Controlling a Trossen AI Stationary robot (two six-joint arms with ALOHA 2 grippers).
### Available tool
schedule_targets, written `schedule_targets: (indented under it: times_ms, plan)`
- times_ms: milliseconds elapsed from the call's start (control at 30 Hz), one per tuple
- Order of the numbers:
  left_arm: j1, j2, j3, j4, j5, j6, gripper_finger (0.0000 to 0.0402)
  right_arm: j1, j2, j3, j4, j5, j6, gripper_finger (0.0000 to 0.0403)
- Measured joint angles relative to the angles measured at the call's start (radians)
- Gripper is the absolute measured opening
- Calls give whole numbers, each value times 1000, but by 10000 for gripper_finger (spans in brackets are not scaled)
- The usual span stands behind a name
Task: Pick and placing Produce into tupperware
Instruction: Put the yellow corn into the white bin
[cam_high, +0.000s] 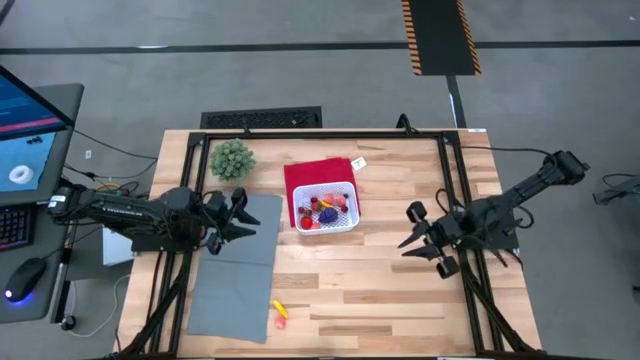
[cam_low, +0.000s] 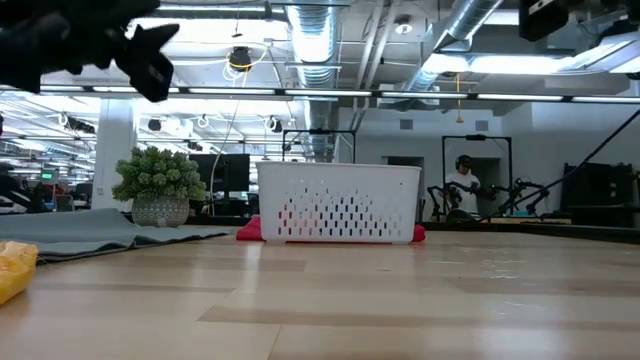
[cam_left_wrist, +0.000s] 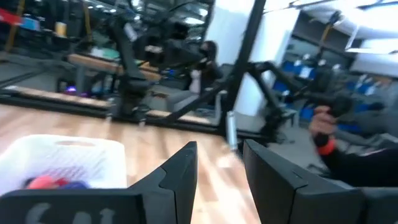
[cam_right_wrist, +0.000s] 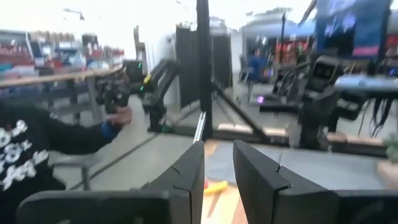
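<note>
The tupperware (cam_high: 325, 208) is a white latticed basket standing on a red cloth (cam_high: 310, 172) at the table's middle. It holds several red, pink and purple pieces of produce (cam_high: 325, 212). One yellow and one pinkish-red piece (cam_high: 280, 310) lie on the bare wood near the front edge. My left gripper (cam_high: 250, 215) hovers left of the basket over the grey mat, open and empty, its fingers (cam_left_wrist: 180, 177) pointing level toward the basket (cam_left_wrist: 62, 162). My right gripper (cam_high: 408, 232) hovers right of the basket, open and empty, looking across at the yellow piece (cam_right_wrist: 214, 186).
A green bushy plant (cam_high: 232, 160) stands at the far left. The grey mat (cam_high: 235, 265) lies along the left side. Bare wood stretches between the basket and my right gripper. People's hands (cam_left_wrist: 323, 127) (cam_right_wrist: 115, 118) show beyond the table.
</note>
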Motion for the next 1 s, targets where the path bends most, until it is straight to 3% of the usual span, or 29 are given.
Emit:
schedule_targets:
  times_ms: [133,233,300,400,500,700,867,1000]
  plan:
    - [-42,9,24,90,23,-31,121,4,-6,-80,157,3,-18,107]
    - [-46,8,62,113,-24,-50,121,4,-6,-109,166,3,-25,107]
    - [-46,8,96,36,-77,-33,121,2,-5,-112,137,4,-31,107]
    - [-46,20,178,-218,-148,24,121,1,-6,-111,106,13,-51,107]
    - [-46,80,248,-423,-271,24,121,-1,-6,-111,99,88,-107,107]
    - [-62,200,290,-391,-240,62,121,-122,-6,-128,28,200,-92,107]
    - [-68,247,291,-396,-210,71,121,-267,-6,-260,200,25,-33,107]
    - [-69,247,291,-393,-210,101,121,-341,-32,-259,162,-37,-15,107]
